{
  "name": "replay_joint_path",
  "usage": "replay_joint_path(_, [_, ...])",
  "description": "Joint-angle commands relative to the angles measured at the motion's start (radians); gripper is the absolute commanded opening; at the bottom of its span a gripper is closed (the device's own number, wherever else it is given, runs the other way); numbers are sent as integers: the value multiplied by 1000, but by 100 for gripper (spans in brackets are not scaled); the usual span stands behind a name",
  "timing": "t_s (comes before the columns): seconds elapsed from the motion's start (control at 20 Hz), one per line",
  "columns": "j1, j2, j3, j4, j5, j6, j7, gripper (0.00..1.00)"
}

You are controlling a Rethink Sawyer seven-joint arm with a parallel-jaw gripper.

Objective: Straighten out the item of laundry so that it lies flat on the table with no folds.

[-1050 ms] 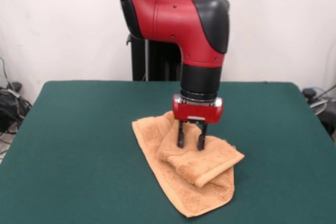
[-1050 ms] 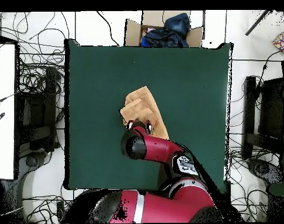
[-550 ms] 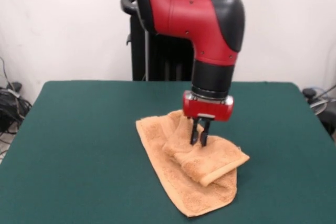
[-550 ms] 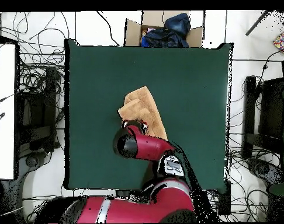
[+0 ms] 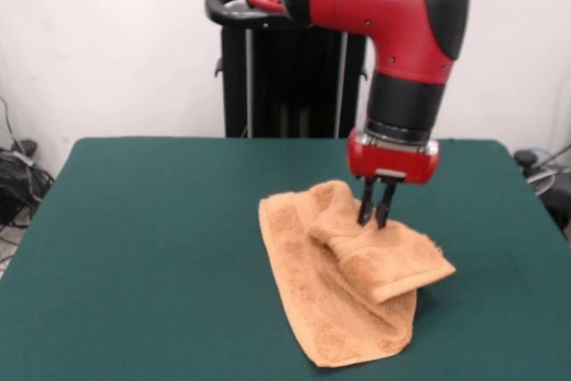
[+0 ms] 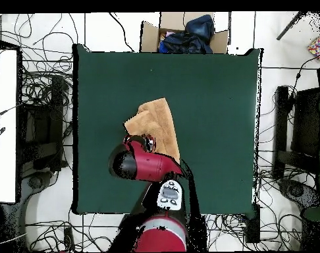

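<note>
Front view: jaws clamped on folded towel (image 5: 343, 283); bare table (image 5: 143, 247) all around.

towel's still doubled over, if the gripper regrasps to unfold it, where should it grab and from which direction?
Probably the free corner of the folded-over flap, on the front view's right. That upper layer of the towel ends there in a raised edge sticking out past the layer beneath, so fingers can close on one ply only. Come straight down from above. The gripper is shut on the flap's middle now.

peach towel (image 5: 343, 283), dark green table (image 5: 152, 247)
</note>
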Motion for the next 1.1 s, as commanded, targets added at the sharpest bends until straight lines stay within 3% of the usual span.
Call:
replay_joint_path(0.05, [41, -78, 40, 48, 114, 189, 269, 0])
replay_joint_path(0.65, [86, -91, 118, 143, 156, 231, 273, 0])
replay_joint_path(1.1, [14, -74, 296, 239, 176, 151, 247, 0])
